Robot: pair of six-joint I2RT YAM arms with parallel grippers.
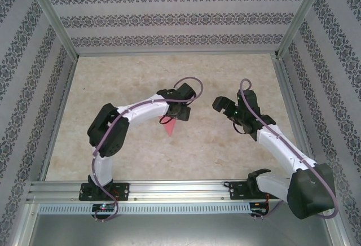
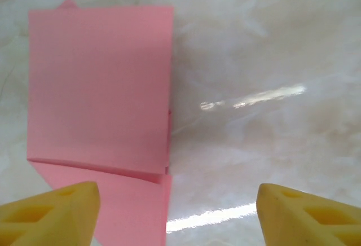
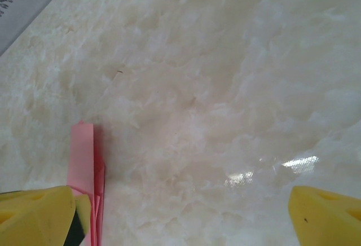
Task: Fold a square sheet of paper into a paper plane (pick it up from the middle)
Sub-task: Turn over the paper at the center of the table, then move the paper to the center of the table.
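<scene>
The paper plane (image 2: 101, 88), salmon-pink and folded in layers, lies flat on the marble-patterned table. In the top view only its pointed tip (image 1: 169, 127) shows below my left gripper (image 1: 179, 111), which hovers right over it. In the left wrist view my left gripper (image 2: 179, 215) is open. The paper's straight folded edge runs between the yellow fingertips (image 2: 51, 212), nearer the left one, and nothing is gripped. My right gripper (image 1: 224, 106) stands open to the right of the paper. Its wrist view shows the paper's layered edge (image 3: 84, 161) beside its left fingertip (image 3: 34, 215).
The table (image 1: 141, 82) is walled by patterned panels at the back and sides, with metal posts at the corners. A metal rail (image 1: 169, 188) with both arm bases runs along the near edge. Bare tabletop lies between the right gripper's (image 3: 180, 218) fingers.
</scene>
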